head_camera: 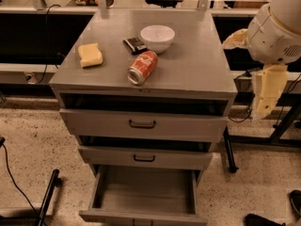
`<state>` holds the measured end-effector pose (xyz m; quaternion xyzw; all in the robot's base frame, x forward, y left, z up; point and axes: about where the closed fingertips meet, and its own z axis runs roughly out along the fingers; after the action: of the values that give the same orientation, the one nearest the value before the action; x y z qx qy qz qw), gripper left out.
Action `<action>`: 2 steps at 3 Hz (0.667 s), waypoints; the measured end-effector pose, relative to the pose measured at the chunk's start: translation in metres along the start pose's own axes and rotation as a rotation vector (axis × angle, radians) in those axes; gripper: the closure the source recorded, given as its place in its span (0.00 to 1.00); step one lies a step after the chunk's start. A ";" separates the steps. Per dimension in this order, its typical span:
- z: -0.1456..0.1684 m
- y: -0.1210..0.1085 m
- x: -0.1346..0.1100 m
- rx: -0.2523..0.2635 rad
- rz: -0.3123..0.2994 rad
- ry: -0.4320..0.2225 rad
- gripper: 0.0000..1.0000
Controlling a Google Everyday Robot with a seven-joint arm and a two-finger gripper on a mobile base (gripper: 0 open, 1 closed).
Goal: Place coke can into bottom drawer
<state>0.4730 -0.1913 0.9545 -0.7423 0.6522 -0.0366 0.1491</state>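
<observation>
Coke can (142, 67) lies on its side near the front edge of the surface (200, 65), bottom drawer (143, 197) pulled out ready for it; end effector (263, 98) hangs at right, well apart from the can, fully open

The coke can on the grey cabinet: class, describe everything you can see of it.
The small orange-red cylindrical coke can, with white lettering and a silver metal end facing the camera, lies on its side on the grey metal cabinet top, near its front edge, in front of the white bowl. The cream gripper hangs right of the cabinet, apart from it.
</observation>
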 end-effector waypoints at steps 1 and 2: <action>0.000 0.000 0.000 -0.001 0.000 0.000 0.00; 0.012 -0.010 -0.013 0.032 -0.079 0.011 0.00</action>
<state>0.4838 -0.1759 0.9477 -0.7648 0.6225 -0.0572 0.1560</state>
